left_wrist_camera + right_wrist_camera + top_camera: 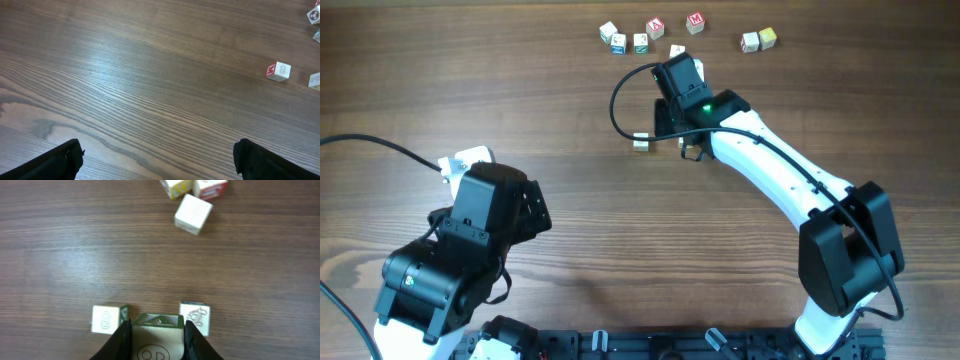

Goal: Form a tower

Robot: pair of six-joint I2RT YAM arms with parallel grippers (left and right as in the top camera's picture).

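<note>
A: Right pincer (157,325), state?
B: It is clamped on a cream cube (157,345) with green print on the top face. Both fingers (120,342) are pressed against its sides.
A: Where is the tower placed?
B: That cannot be told. Only the pinched cube is shown. It is seen larger than its neighbours, so it is held nearer the wrist camera. What lies under it is hidden, but it is lifted well above the tabletop.
A: Neighbours?
B: One small cube (105,319) is set just beside the pinched cube on its left in the wrist view. Another cube with a printed figure (196,316) is set just beside it on the right. Both are rested on the tabletop (75,255).
A: Farther out?
B: Well beyond the pinched cube, a plain-faced cube (192,212) is seen, turned at an angle. Past that, a yellow-striped cube (176,186) and a red-printed cube (210,186) are cut off by the frame edge. From overhead, a loose scatter of cubes (640,42) is seen past the pinched cube, towards the far side.
A: Left pincer (157,150)?
B: It is spread wide, with only wood grain framed between its fingers. It is kept well apart from the pinched cube, on the left arm's side. A red-M cube (278,71) is caught at the right of its view.
</note>
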